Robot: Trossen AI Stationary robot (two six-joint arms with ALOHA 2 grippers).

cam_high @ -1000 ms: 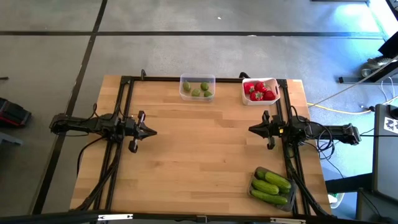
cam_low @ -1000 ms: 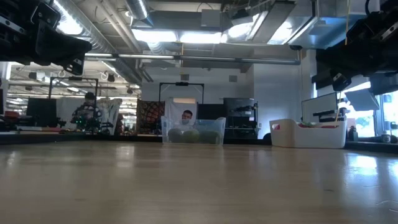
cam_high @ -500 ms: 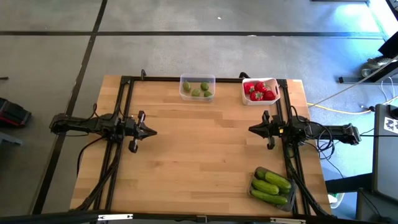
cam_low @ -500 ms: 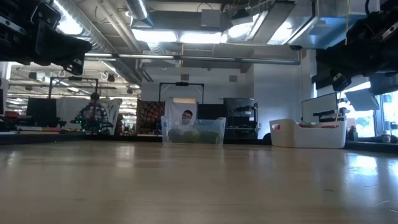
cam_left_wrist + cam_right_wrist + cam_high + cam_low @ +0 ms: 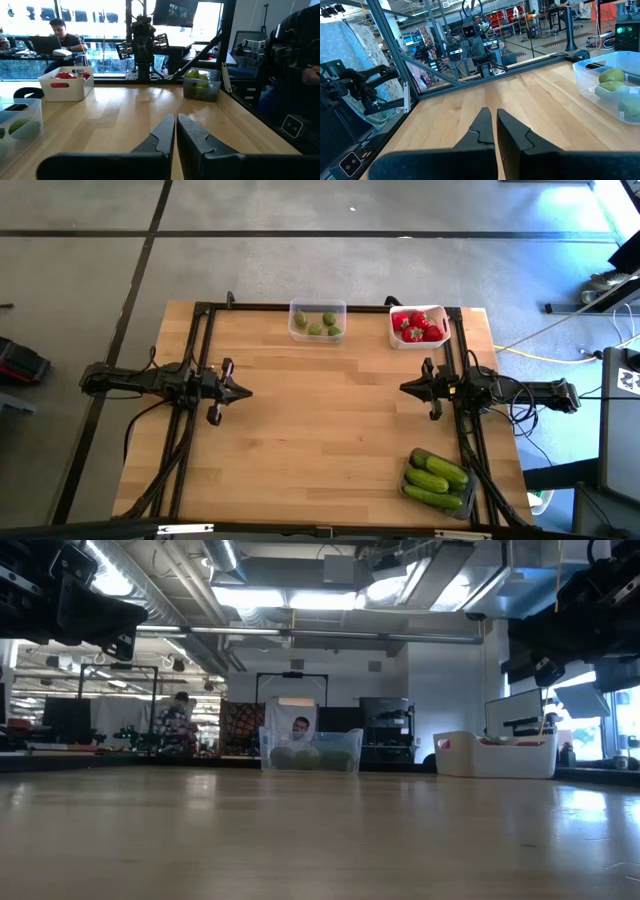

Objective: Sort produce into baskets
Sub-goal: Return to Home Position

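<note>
Three baskets stand on the wooden table. A clear basket [image 5: 317,321] [image 5: 607,85] at the far edge holds olive-green fruits. To its right, a white basket [image 5: 418,326] [image 5: 66,82] holds red pieces. A dark grey basket [image 5: 437,478] [image 5: 202,84] at the near right corner holds bumpy green cucumbers. My left gripper [image 5: 248,391] [image 5: 175,117] hovers shut over the table's left side, pointing level toward the right. My right gripper [image 5: 403,388] [image 5: 493,111] hovers shut over the right side, pointing level toward the left. Neither holds anything.
Black frame rails [image 5: 195,360] [image 5: 462,430] run along the table's left and right sides under the arms. Bare wood [image 5: 320,430] lies between the two grippers and toward the near edge. People [image 5: 180,720] [image 5: 62,32] show in the room beyond the table.
Both arms and all the produce have kept still. In the low view a person in the room behind the table has walked toward the right.
</note>
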